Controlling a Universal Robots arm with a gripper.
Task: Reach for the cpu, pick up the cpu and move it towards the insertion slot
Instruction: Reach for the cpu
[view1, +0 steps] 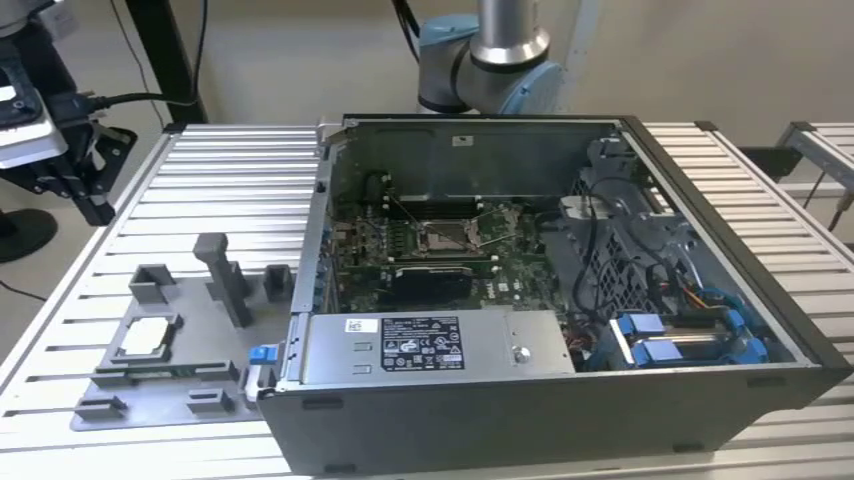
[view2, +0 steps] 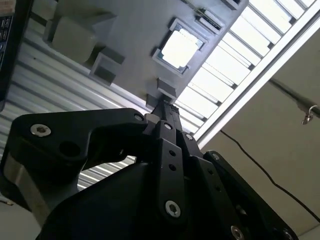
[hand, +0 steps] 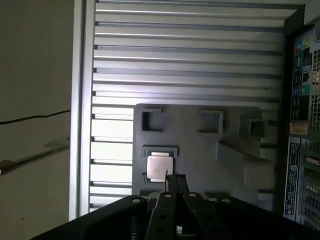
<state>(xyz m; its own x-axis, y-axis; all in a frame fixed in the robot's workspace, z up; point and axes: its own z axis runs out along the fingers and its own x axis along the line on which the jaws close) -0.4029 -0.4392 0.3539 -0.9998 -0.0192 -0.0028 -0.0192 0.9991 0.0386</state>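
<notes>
The job is at the reaching step. The cpu (view1: 147, 337) lies flat in its shallow nest on the grey fixture plate (view1: 167, 392). The plate sits on the slatted table (view1: 227, 170) at the exterior view's left, just outside the computer case (view1: 747, 330). In both wrist views the gripper (hand: 173, 178) hangs above the plate, aimed close to the cpu and, as far as I can judge, not touching it. Its fingers are drawn together with nothing between them. Nothing is lifted yet.

By my reckoning the pick calls for the fingers to part enough to straddle the thin plate and come down squarely, since the nest's raised rim leaves little edge to catch.

The insertion slot (view1: 445, 236) sits on the green board deep inside the case, well apart from the cpu, towards the exterior view's right. Between them stand the upright grey blocks (view1: 223, 275) and the case's side wall (view1: 315, 250), so a carry would have to clear both. A black rectangular part (view1: 427, 285) lies just on the near side of the slot, with a labelled silver box (view1: 427, 345) nearer again.
</notes>
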